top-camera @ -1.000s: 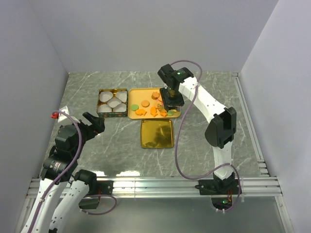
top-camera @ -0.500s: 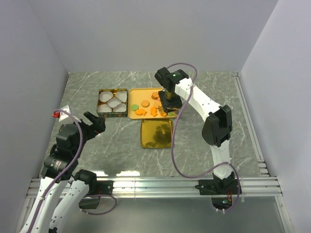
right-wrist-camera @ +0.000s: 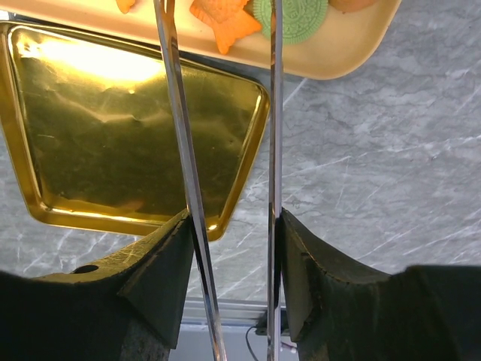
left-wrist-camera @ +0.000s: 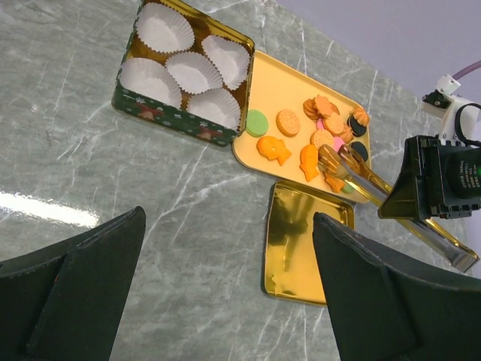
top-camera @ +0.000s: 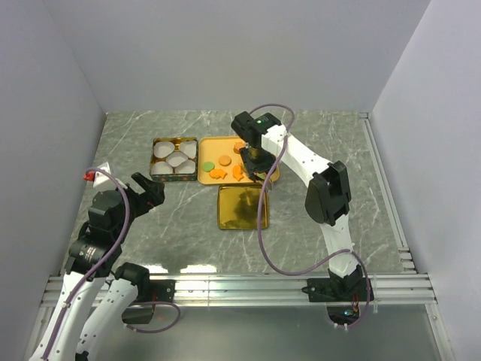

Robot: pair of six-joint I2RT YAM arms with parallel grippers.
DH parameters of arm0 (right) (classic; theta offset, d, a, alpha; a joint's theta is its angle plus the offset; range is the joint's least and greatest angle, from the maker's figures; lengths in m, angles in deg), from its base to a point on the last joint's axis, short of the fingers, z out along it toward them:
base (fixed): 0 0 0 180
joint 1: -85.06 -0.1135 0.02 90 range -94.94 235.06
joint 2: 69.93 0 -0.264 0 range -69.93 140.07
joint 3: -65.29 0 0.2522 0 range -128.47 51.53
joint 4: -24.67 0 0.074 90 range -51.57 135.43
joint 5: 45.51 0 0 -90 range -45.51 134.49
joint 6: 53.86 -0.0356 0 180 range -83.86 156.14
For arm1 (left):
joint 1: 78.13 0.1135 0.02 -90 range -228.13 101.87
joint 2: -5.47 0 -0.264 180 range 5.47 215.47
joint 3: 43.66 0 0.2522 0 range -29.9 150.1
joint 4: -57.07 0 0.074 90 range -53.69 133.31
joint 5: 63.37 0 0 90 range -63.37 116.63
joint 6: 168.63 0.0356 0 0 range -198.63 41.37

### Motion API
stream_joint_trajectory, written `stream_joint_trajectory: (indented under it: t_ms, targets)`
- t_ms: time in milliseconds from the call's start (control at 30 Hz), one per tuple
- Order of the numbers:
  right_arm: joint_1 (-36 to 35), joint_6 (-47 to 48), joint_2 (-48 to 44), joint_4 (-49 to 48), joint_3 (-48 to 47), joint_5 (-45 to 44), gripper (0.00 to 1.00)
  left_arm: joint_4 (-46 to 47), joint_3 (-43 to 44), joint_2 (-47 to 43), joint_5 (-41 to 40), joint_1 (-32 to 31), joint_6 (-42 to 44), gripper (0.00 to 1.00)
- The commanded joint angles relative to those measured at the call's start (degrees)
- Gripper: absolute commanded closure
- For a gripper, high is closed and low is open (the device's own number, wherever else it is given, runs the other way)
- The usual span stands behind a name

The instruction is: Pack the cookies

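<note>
The cookies (top-camera: pixel 225 167) (left-wrist-camera: pixel 301 143), mostly orange rounds and fish shapes with a green, pink and dark one among them, lie on a yellow tray (top-camera: pixel 210 143) (left-wrist-camera: pixel 248 154). My right gripper (top-camera: pixel 255 159) (right-wrist-camera: pixel 231 226) hangs over the tray's right half, shut on metal tongs (left-wrist-camera: pixel 357 171) (right-wrist-camera: pixel 180 128). The tong tips reach down among the cookies at the tray's near edge; whether they pinch one I cannot tell. An orange star cookie (right-wrist-camera: pixel 224 16) and a green cookie (right-wrist-camera: pixel 291 16) show just past the blades. My left gripper (top-camera: pixel 146 189) (left-wrist-camera: pixel 228 218) is open and holds nothing, well left of the tray.
A green tin (top-camera: pixel 154 141) (left-wrist-camera: pixel 161 116) with several white paper cups stands against the tray's left side. Its gold lid (top-camera: pixel 242 207) (left-wrist-camera: pixel 308 241) (right-wrist-camera: pixel 113 135) lies flat just in front of the tray. Grey walls close in left, right and back.
My right arm has dipped a little lower over the tray with the tongs. The left arm has hardly moved.
</note>
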Motion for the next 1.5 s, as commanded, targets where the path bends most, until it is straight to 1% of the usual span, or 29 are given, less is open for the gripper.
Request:
stream_joint_trajectory:
  t_ms: [0, 133, 200, 433, 667, 833, 933, 1100, 1133, 1167, 1233, 1367, 1467]
  targets:
    - [-0.4, 0.6, 0.0, -0.4, -2.2, -1.5, 0.47, 2.2, -0.1, 0.8, 1.0, -0.2, 1.5, 0.01]
    - [-0.4, 0.3, -0.9, -0.3, -1.4, -1.9, 0.52, 2.3, -0.2, 0.9, 1.2, -0.2, 1.5, 0.01]
    - [-0.4, 0.1, -1.2, 0.0, -0.8, -2.0, 0.57, 2.3, -0.3, 1.1, 1.4, -0.2, 1.6, 0.01]
    - [-0.4, -0.7, -2.5, 0.2, -0.5, -2.2, 0.61, 2.3, -0.1, 1.6, 1.5, -0.2, 1.6, 0.01]
    - [-0.4, -2.5, -3.6, 2.2, -7.4, -1.4, 0.63, 2.4, -0.2, 1.6, 1.5, -0.2, 1.6, 0.01]
    - [-0.4, -4.0, -4.3, 3.1, -12.7, 1.2, 0.65, 2.6, -0.3, 2.5, 2.5, -0.2, 1.9, 0.00]
    - [-0.4, -4.9, -6.2, 0.2, -13.3, 5.5, 0.65, 2.6, -0.3, 2.9, 2.5, -0.2, 1.9, 0.01]
    - [-0.4, -6.6, -9.4, -11.1, -10.6, 14.9, 0.64, 3.2, -0.6, 1.9, 2.1, -0.2, 1.8, 0.00]
    - [-0.4, -7.0, -9.4, -12.6, -10.7, 18.0, 0.64, 3.3, -0.6, 1.7, 2.0, -0.2, 1.6, 0.00]
    - [-0.4, -7.9, -9.3, -15.7, -10.7, 19.5, 0.64, 3.3, -0.7, 1.6, 2.0, -0.2, 1.5, 0.01]
    - [-0.4, -9.3, -8.5, -19.0, -11.2, 24.2, 0.63, 3.8, -0.9, 1.6, 2.3, -0.2, 1.7, 0.00]
    - [-0.4, -12.0, -5.8, -26.3, -12.8, 29.0, 0.63, 4.5, -1.4, 1.1, 3.7, -0.2, 2.2, 0.01]
    - [-0.4, -13.2, -2.9, -29.7, -14.3, 31.0, 0.63, 5.2, -1.7, 0.7, 3.9, -0.4, 2.2, 0.01]
